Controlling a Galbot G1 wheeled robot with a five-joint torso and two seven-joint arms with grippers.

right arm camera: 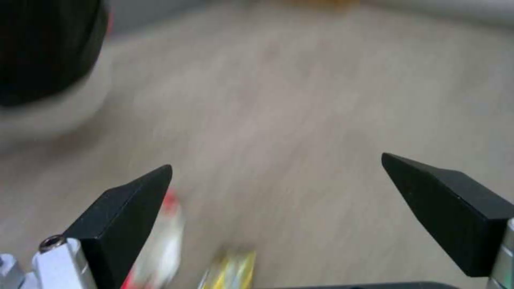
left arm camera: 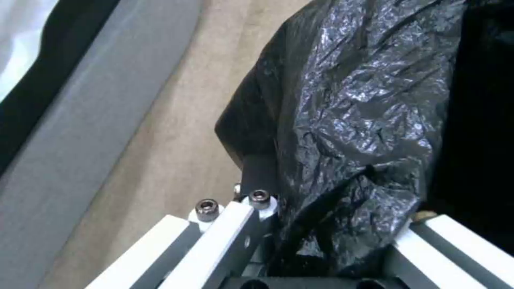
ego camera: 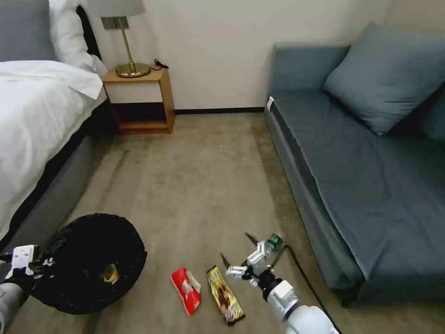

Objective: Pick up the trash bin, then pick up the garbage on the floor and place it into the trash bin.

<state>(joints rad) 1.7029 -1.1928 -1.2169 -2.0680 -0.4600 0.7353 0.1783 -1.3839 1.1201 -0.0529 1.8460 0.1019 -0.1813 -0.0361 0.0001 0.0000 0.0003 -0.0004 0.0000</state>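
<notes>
The trash bin (ego camera: pixel 92 264), lined with a crinkly black bag, sits low at my left. My left gripper (ego camera: pixel 23 265) is shut on its left rim, and the bag (left arm camera: pixel 353 120) bunches between the white fingers (left arm camera: pixel 230 237). A crumpled brown paper scrap (ego camera: pixel 110 273) lies inside the bin. On the carpet lie a red snack packet (ego camera: pixel 186 290) and a gold-brown bar wrapper (ego camera: pixel 225 294). My right gripper (ego camera: pixel 238 250) hovers open just beyond the wrapper, beside a small bottle with a green label (ego camera: pixel 274 242). Between its black fingertips (right arm camera: pixel 139 208), the packet (right arm camera: pixel 160 241) and the wrapper (right arm camera: pixel 230 269) show blurred, with the bin (right arm camera: pixel 43 60) off to the left.
A bed (ego camera: pixel 32 139) runs along the left and a grey sofa (ego camera: pixel 361 176) along the right. A wooden nightstand (ego camera: pixel 141 99) with a brass lamp (ego camera: pixel 127 46) stands at the far wall. A black cable (ego camera: pixel 301 273) runs along my right arm. Open carpet (ego camera: pixel 199 176) stretches between.
</notes>
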